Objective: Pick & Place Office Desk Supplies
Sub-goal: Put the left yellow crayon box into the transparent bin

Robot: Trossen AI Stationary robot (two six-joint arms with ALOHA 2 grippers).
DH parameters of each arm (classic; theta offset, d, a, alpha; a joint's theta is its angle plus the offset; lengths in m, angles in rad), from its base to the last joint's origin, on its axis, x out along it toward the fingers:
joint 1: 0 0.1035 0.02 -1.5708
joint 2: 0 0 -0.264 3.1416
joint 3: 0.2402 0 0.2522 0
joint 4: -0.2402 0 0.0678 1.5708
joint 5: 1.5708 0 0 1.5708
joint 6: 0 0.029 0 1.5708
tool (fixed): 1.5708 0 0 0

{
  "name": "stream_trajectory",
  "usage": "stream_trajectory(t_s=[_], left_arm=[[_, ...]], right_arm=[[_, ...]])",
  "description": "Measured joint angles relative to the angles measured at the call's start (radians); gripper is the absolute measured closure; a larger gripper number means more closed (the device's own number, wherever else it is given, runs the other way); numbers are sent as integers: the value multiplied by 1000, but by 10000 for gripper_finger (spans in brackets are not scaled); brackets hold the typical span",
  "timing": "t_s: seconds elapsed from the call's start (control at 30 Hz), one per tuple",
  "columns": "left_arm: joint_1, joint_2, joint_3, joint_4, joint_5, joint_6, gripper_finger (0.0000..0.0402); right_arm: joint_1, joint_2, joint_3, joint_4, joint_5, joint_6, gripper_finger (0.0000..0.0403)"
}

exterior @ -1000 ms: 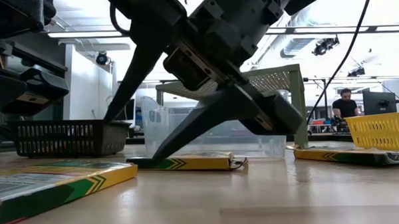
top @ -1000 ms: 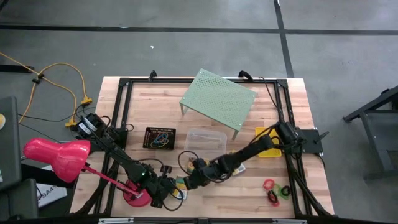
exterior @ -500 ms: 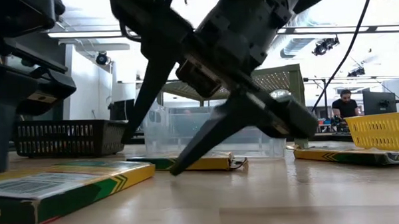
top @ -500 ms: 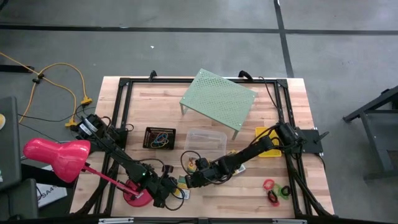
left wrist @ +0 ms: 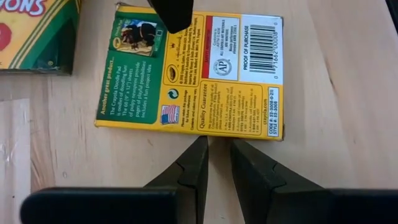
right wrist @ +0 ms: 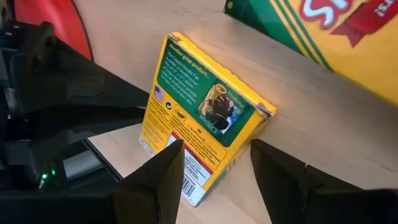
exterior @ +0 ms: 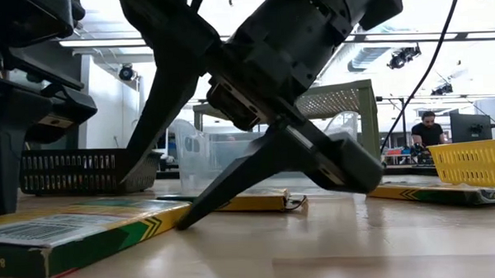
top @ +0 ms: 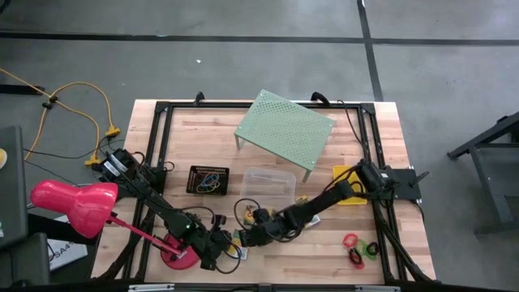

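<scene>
Here I have both grippers low at the table's front edge, meeting over a green-and-yellow card box (left wrist: pixel 189 71) lying flat on the wood. My right gripper (right wrist: pixel 214 162) spreads its fingers wide around one end, gripping nothing. My left gripper (left wrist: pixel 217 149), fingers nearly together and empty, points at the opposite edge.

My two arms are dark, nearly black, built of chunky jointed links with thin black cables looped along them. The left hand (left wrist: pixel 214 163) ends in two matte black wedge-shaped fingers that taper to blunt tips. The right hand (right wrist: pixel 214 180) has the same angular black fingers. A small green light glows on the left arm's housing.
</scene>
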Motion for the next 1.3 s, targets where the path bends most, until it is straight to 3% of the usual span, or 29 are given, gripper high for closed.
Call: stream_trajectory(t_s=[0.17,0.67,1.1,1.3], left_arm=[[-1,-1,0,0,1,0,338],[-1,-2,1,53,4,9,338],[-2,-2,1,53,-10,14,338],[7,44,5,57,58,-5,338]], right_arm=[[15,1,0,-6,54,24,225],[33,3,-1,-22,77,62,227],[45,3,-2,-33,30,88,229],[51,3,-4,-7,38,103,229]])
